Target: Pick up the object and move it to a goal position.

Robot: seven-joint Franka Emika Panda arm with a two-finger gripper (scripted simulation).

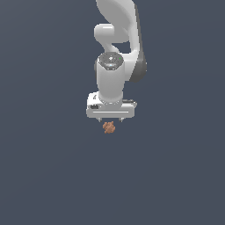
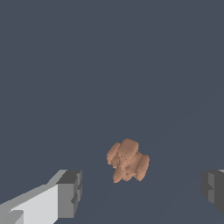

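The object (image 1: 109, 127) is a small knobbly reddish-brown blob lying on the dark grey floor. The white arm's gripper (image 1: 110, 120) hangs directly above it, its hand almost touching the blob's top in the exterior view. In the wrist view the object (image 2: 127, 160) sits between the two grey fingertips (image 2: 70, 194), which stand wide apart on either side of it. The gripper (image 2: 142, 190) is open and holds nothing. The fingertips are barely visible under the hand in the exterior view.
The plain dark grey floor (image 1: 52, 176) stretches all around. The white arm (image 1: 116, 52) rises toward the top of the exterior view. No other objects or goal marker show.
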